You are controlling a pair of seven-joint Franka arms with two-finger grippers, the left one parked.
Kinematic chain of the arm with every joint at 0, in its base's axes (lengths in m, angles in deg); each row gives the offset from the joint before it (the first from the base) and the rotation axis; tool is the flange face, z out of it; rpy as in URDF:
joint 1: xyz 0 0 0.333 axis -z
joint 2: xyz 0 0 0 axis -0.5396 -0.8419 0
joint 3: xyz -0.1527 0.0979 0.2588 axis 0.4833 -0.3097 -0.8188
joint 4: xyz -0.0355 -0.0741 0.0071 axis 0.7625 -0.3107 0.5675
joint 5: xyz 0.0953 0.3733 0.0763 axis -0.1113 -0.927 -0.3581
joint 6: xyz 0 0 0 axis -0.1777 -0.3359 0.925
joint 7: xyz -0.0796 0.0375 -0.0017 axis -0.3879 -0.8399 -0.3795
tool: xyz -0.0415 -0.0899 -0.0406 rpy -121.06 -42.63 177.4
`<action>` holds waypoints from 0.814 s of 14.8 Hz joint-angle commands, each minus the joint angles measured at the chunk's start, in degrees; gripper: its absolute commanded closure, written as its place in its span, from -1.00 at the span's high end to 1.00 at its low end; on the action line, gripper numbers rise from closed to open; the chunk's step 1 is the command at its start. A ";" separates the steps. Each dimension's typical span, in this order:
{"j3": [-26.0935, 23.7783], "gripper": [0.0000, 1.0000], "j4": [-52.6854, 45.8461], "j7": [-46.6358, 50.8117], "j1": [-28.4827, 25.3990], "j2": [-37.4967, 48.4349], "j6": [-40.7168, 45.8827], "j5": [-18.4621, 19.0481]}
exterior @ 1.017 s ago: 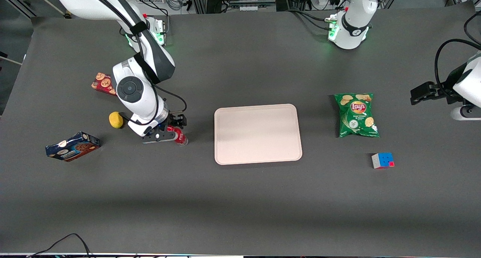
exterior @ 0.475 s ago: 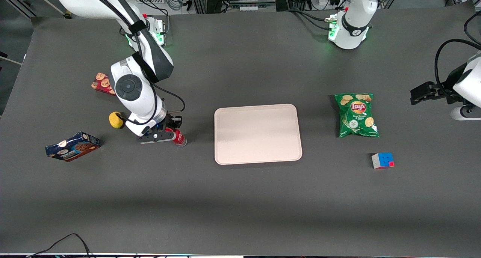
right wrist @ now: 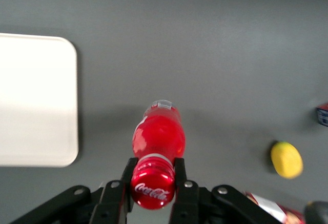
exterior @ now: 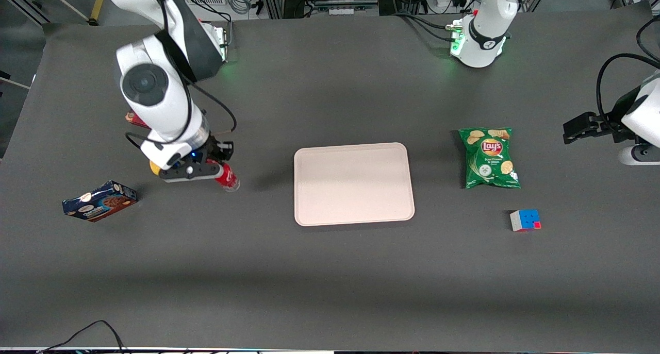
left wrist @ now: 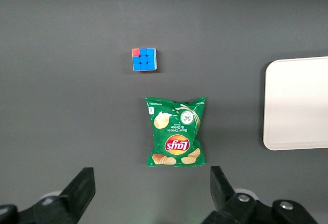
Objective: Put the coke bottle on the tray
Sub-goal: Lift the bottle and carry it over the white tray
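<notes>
Lifted since a second ago, the working arm has drawn its gripper up and toward its own end of the table, carrying the coke bottle clear of the grey tabletop; the bottle's shadow now lies apart from it on the cloth.

Largest in view, the pale pinkish-beige tray lies flat mid-table with nothing on it, well apart from the bottle. Toward the parked arm's end lies the green Lay's chip bag, and nearer the front camera than it, a Rubik's cube. At the working arm's end a blue cookie box lies on the table; a red cookie box is mostly hidden by the arm, as is a yellow lemon-like fruit just beside the gripper.

In the right wrist view the fingers are closed on the bottle just under its red cap, one on each side of the neck, with the bottle hanging down over bare table, the tray to one side and the yellow fruit to the other.
</notes>
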 commanded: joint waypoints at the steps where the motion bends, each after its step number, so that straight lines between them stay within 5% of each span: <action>1: -3.45 -1.00 -13.67 2.25 -0.44 -0.36 13.07 -1.84; 5: -5.30 -1.00 -26.08 8.03 -2.37 -5.35 17.32 -2.99; 9: -5.65 -1.00 -40.66 17.35 -8.95 -19.40 16.79 -2.03; 12: -4.86 -1.00 -43.24 18.68 -11.51 -26.10 12.24 2.00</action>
